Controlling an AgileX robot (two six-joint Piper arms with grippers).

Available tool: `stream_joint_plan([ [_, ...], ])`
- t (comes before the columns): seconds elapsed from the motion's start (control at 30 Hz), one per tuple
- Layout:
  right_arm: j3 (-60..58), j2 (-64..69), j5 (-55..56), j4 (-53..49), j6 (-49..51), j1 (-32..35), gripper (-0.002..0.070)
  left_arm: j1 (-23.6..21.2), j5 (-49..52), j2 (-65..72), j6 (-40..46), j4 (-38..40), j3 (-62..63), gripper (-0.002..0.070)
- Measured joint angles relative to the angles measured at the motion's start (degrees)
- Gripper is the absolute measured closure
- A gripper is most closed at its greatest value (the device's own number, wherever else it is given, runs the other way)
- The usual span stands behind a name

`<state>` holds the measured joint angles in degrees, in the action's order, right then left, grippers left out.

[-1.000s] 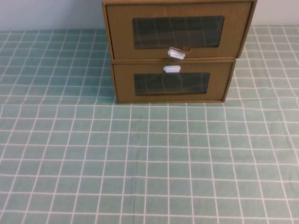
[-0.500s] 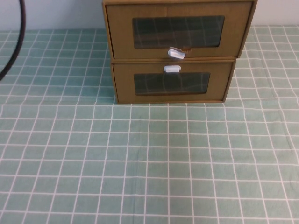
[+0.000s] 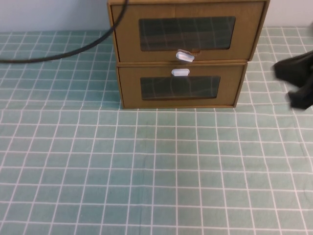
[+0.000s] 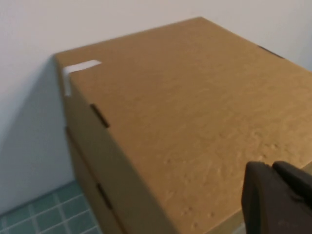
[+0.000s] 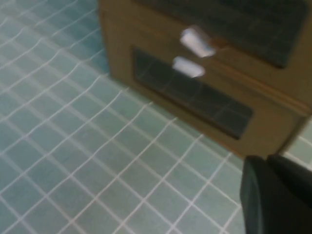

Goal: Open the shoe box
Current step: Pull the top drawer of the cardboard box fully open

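Shoe box (image 3: 210, 56) sits upper centre, drawers shut. Right gripper (image 3: 293, 83), closed and empty, sits at the right edge, well to the right of the white pull tabs (image 3: 185, 56). Left gripper (image 4: 275, 195) hovers over the box top, probably to brace; I cannot tell its state.

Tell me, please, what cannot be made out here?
Contents of the boxes: high view, windows too dark.
Right gripper: high view, blurred, cut by the edge, beside the boxes.
Left gripper: left wrist view, above the top box, cut by the corner.
Cable: high view, both ends cut off.
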<state>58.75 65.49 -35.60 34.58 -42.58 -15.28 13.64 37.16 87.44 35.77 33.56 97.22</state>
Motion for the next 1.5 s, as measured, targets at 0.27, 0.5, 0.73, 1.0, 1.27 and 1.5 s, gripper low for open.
stream_joint_plan([
  [0.27,2.9,9.1,-3.0,1.5,-9.3,-7.6,0.0690,0.5,14.9,18.5,10.4,17.3,19.4,0.0680],
  [0.5,9.1,19.0,-4.1,-1.6,-9.6,-8.7,0.0690,0.6,18.4,29.4,12.2,24.2,28.8,0.0680],
  [0.73,22.0,28.5,-21.9,-34.0,-5.8,-8.7,0.0690,0.6,26.9,34.2,10.4,24.9,30.3,0.0680],
  [1.0,34.1,32.1,-24.3,-68.5,23.3,-8.8,0.0690,0.6,28.5,34.3,9.8,25.0,30.4,0.0680],
  [1.27,32.8,24.6,-11.6,-80.4,25.9,-19.7,0.0690,0.6,29.9,34.3,6.7,25.0,30.5,0.0680],
  [1.5,19.9,23.6,-7.8,-96.7,29.9,-31.3,0.0690,0.6,31.1,34.3,6.5,24.0,30.8,0.0680],
])
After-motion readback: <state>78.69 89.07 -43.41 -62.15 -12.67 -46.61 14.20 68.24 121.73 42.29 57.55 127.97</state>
